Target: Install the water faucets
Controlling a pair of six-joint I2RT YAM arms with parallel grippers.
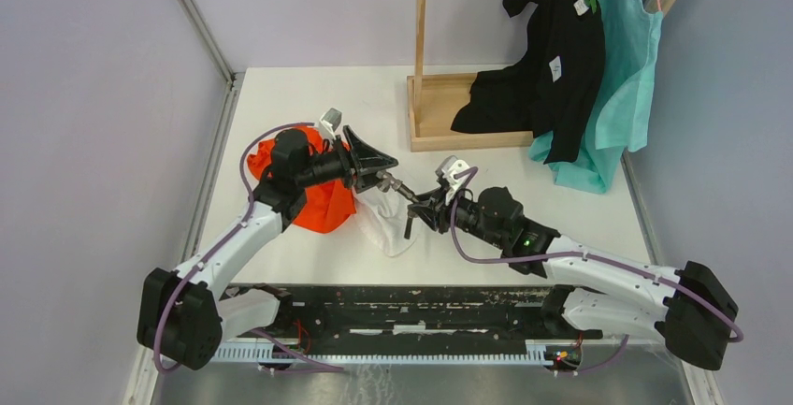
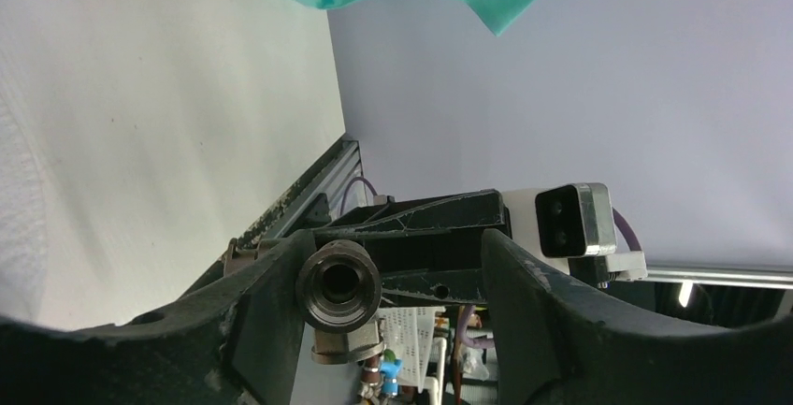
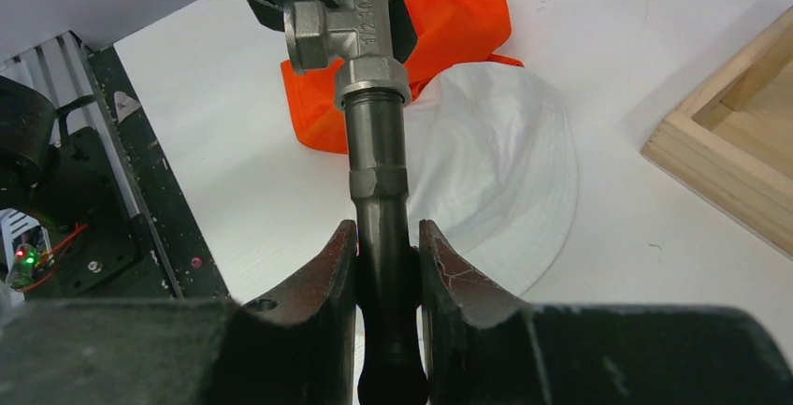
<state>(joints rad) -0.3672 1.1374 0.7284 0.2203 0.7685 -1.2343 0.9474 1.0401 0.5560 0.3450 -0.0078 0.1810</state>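
Observation:
The water faucet [image 1: 397, 186] is held in the air between my two grippers. In the right wrist view its grey valve body [image 3: 351, 21] sits screwed onto the dark spout pipe [image 3: 379, 152]. My right gripper [image 3: 388, 237] is shut on the pipe, and it also shows in the top view [image 1: 418, 207]. My left gripper [image 1: 379, 169] is open around the valve body. In the left wrist view [image 2: 395, 246] the valve's threaded end [image 2: 338, 283] faces the camera and lies against the left finger [image 2: 266, 302], with a wide gap to the other finger. No cross handle shows.
An orange cloth [image 1: 318, 195] and a white hat [image 1: 391, 225] lie on the table under the grippers. A wooden stand base [image 1: 447, 110] sits at the back. Black [image 1: 552, 59] and teal [image 1: 622, 78] garments hang at the back right. A metal rail runs along the near edge.

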